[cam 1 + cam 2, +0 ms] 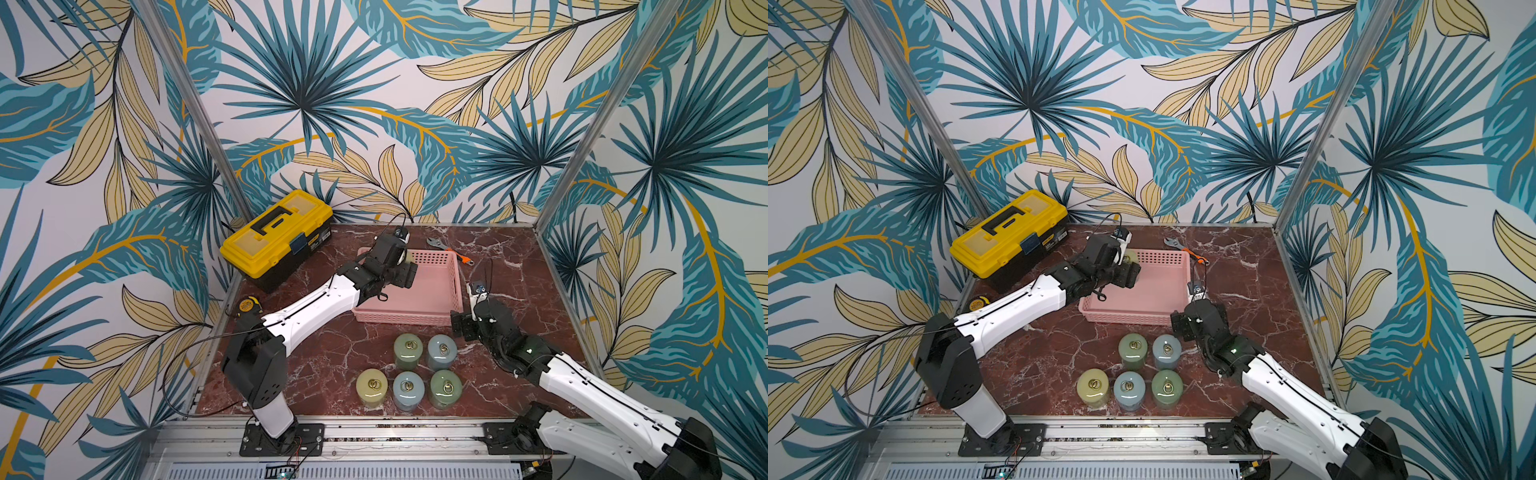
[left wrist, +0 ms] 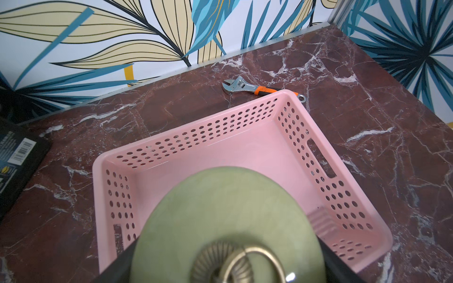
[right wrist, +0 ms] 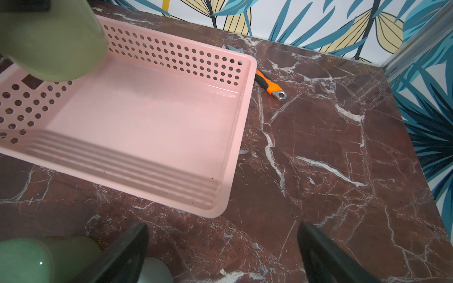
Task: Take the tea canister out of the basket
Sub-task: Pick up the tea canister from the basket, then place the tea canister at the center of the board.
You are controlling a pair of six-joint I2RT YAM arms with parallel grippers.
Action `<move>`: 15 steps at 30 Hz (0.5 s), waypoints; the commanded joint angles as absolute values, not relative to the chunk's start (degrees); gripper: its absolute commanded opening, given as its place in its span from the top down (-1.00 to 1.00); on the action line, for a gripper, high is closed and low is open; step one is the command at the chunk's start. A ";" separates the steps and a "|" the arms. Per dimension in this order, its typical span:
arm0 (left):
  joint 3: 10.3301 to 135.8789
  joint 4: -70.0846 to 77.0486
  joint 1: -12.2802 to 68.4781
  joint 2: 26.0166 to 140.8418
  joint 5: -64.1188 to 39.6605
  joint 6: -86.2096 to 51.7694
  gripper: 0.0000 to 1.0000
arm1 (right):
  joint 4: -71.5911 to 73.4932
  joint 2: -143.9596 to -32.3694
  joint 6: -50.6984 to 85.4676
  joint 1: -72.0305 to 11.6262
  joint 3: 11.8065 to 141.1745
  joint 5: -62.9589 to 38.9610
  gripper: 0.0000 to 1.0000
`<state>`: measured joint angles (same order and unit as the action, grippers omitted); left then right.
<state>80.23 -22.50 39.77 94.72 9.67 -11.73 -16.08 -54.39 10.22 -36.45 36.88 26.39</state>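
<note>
And here we are, the left fingers (image 2: 115,267) clamped either side of the pale green, round, glazed tea canister (image 2: 220,210), which fills the left wrist view from above, its brass ring pull (image 2: 257,262) right under the lens. In both top views a sliver of it peeks out beyond the left wrist, over the corner of the shallow pink perforated plastic basket (image 1: 407,318) that faces the back left corner of the dark red marble table (image 1: 519,270). From the right wrist view its underside looks raised off the pink floor, though we judge it not yet out past the rim. We reckon this one is stiff, smooth and fairly heavy for its size, likely ceramic or stone, so it is slippery in the grip and unforgiving if dropped. The lid may only sit loose, so the body's sides are the place to hold, not the ring. That is how the fingers sit, with the tea canister squarely between them. The right fingers (image 3: 122,252) stand wide apart and empty, over bare table just off the basket's corner nearest the table's front right
</note>
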 commanded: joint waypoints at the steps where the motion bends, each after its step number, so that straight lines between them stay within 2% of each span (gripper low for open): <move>1: 77.75 -20.06 40.74 88.82 11.50 -10.98 0.00 | -14.42 -53.36 9.85 -36.25 35.34 27.42 -0.98; 15: 65.13 -22.39 43.49 73.84 11.57 -11.15 0.00 | -13.51 -52.49 9.77 -36.26 34.63 27.34 -0.99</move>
<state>66.98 -26.22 42.98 77.93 10.31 -11.75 -14.81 -53.39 10.22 -36.40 36.21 26.57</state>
